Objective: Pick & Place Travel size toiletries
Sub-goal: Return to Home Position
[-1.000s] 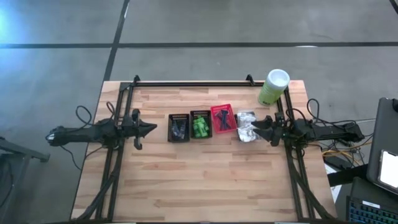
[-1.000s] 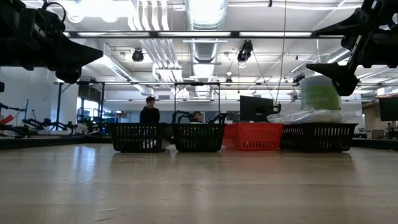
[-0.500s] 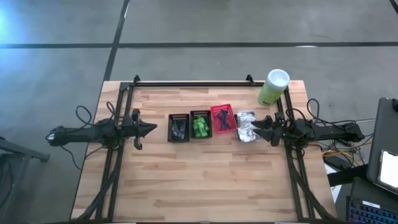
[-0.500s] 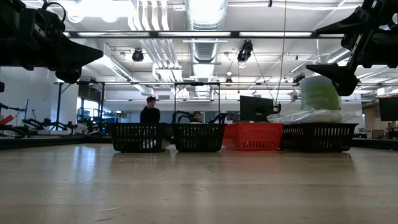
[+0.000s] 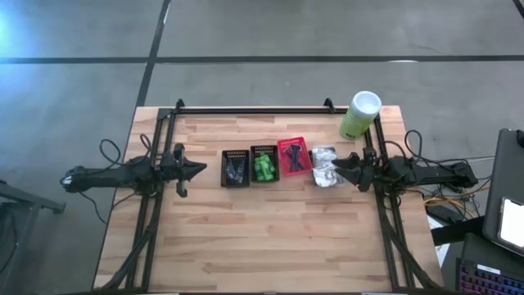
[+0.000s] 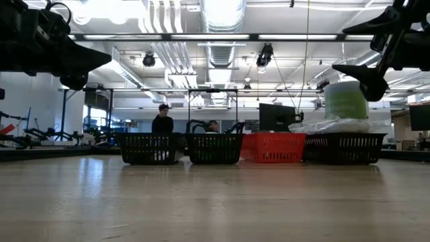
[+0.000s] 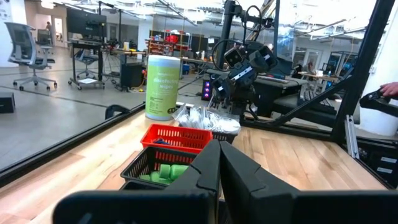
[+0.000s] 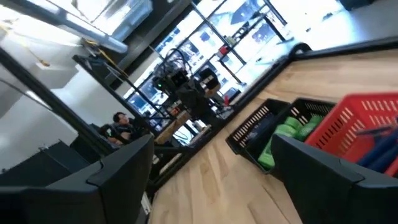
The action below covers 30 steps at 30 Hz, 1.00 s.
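Green bottles (image 5: 264,168) in a black basket (image 5: 264,150), white packets (image 5: 324,165) heaped in the end basket (image 6: 344,149).
Right gripper (image 5: 337,165) just beside the packets, fingers spread wide, empty — left gripper (image 5: 201,170) pinched together, well apart.

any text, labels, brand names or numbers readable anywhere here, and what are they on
Nothing can be read for certain.
On the canister: dark print on the green label, too blurred to read.
On the screen beside the table: bright, too small to read.
On the baskets and packets: no print visible.
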### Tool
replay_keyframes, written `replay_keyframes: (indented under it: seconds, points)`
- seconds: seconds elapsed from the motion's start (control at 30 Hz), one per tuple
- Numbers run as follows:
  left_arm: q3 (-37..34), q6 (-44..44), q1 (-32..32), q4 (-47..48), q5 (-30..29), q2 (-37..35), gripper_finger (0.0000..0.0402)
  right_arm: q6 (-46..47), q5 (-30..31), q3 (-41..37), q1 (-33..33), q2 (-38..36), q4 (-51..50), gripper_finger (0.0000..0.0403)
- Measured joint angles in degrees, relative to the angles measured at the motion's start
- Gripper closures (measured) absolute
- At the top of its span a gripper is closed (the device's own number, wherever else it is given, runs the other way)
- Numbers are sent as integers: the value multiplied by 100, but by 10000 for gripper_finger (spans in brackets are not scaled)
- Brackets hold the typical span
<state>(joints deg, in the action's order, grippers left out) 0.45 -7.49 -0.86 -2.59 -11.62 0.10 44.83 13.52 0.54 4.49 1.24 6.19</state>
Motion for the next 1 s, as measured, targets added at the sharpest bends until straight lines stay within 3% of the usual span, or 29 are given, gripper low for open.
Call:
replay_keyframes:
  seconds: [0.07, 0.23, 0.47, 0.57, 0.77, 1.0]
  points:
    - [0, -2, 0, 0, 0, 0, 390, -244, -37, 2, -2, -124, -112, 87]
    - [0, -2, -2, -1, -2, -1, 390, -2053, -425, 0, -92, -118, -139, 98]
    - [0, -2, -2, -2, -2, 7, 390, -4194, -1953, 0, -776, -118, -166, 115]
    - [0, -2, -2, -4, -2, 7, 390, -4254, -2284, 0, -1144, -118, -172, 122]
    - [0, -2, -2, -4, -3, 7, 390, -4002, -2277, 0, -1771, -120, -429, 136]
    - [0, 0, -2, -7, -2, 7, 390, -4141, -2278, 0, -1787, -120, -414, 155]
